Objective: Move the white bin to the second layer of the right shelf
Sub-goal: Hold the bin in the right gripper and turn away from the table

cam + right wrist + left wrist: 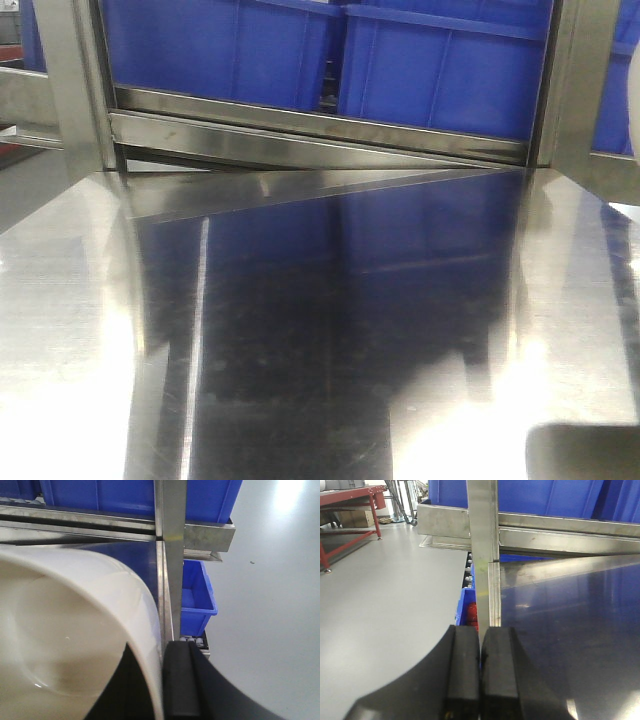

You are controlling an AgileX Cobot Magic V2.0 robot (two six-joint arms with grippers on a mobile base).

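Plastic tub in cream-white, i.e. white bin, filling left half of right wrist view: smooth, slightly glossy, no marks, rim wide and rounded, wall curving down to soft round base w/ faint shadow inside. Held by right gripper: jaws closed on bin wall, one black finger outside, other dark one inside mouth, wall pinched betw. them. Position of bin: at right side of mirror-like steel tabletop, just beside upright steel post, below rack level w/ blue crates; cannot tell if base touching tabletop. In front view only blurry pale shape at top right edge, too blurred to name. Left gripper: black rubbery pads pressed flat together, nothing betw. them, close to another steel post. Tabletop polished, w/ fine scratches, reflecting blue of crates. Crates matte, ribbed, rectangular. Rack rails of brushed steel, angular. Smaller blue crate lower down beyond post, next to grey smooth floor. Red metal frame far left.
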